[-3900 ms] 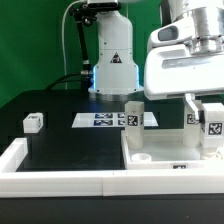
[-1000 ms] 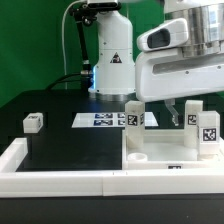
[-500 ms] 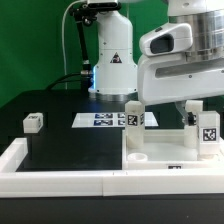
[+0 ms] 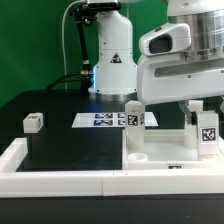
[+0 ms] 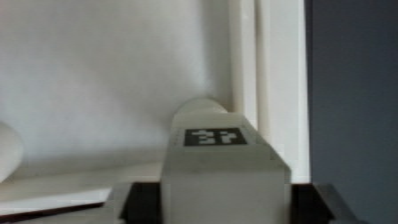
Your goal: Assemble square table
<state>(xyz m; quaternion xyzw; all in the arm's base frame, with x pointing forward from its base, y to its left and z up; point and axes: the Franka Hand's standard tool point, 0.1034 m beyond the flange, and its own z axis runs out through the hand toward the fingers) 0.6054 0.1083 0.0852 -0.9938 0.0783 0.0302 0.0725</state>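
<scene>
The square tabletop slab [image 4: 165, 150] lies flat at the exterior view's front right, with a corner hole showing near its front left. One white tagged leg [image 4: 133, 115] stands upright at its far left corner. My gripper [image 4: 204, 114] is shut on a second tagged leg [image 4: 207, 132] and holds it upright at the slab's near right corner. Whether the leg's foot touches the slab is hidden. In the wrist view the leg [image 5: 222, 160] sits between the two dark fingers [image 5: 146, 200], over the slab's white surface [image 5: 107, 90]. A third leg [image 4: 33, 122] lies loose on the black table at the left.
The marker board [image 4: 100, 120] lies flat behind the slab, in front of the arm's base [image 4: 112, 60]. A long white border wall [image 4: 60, 172] runs along the table's front and left side.
Since 3.9 s ago the hand has shifted and turned above the slab's right side, letting go of the leg and gripping it again. Over the last half second almost nothing has moved.
</scene>
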